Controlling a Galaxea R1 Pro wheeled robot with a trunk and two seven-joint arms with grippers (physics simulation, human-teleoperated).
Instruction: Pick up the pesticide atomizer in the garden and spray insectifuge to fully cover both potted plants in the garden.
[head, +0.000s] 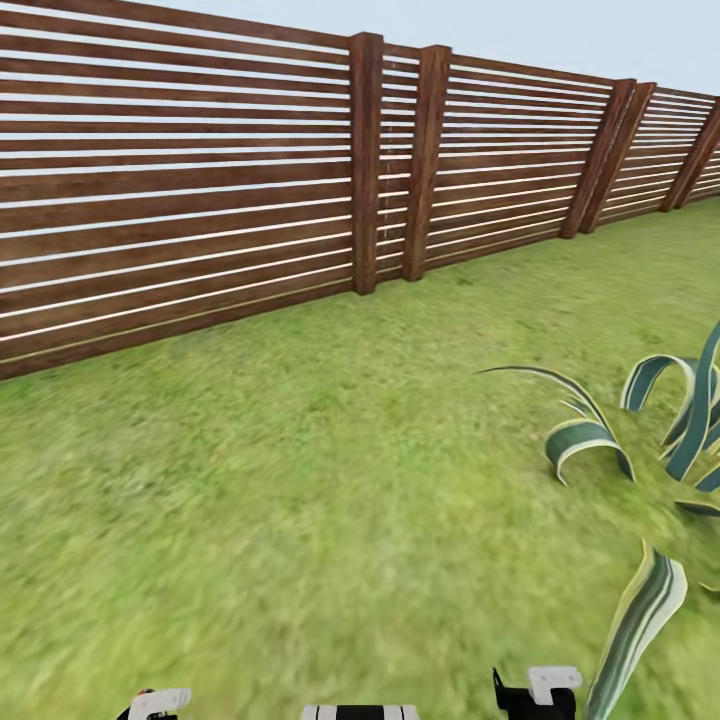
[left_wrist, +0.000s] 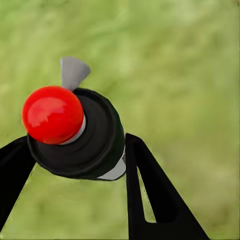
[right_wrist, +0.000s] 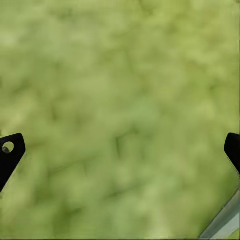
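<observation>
**Atomizer clamped in left gripper, right gripper spread and empty, over lawn**

Left wrist view: the left gripper has its two black fingers pressed against either side of the pesticide atomizer. The bottle is seen end-on: black round body, a red knob on its near end, a small grey nozzle jutting beside the knob, and a sliver of white at the body's edge next to one finger. Behind it, blurred green lawn.

Right wrist view: the right gripper is spread wide, only the two black fingertips showing at opposite edges of the picture, nothing between them but grass. A pale leaf crosses one corner.

Head view: a potted plant stands on the grass at right, with long curled dark green leaves edged in cream; one striped leaf reaches down toward the right arm's hardware at the bottom edge. A slatted wooden fence runs across the lawn's far side, pale sky above.
</observation>
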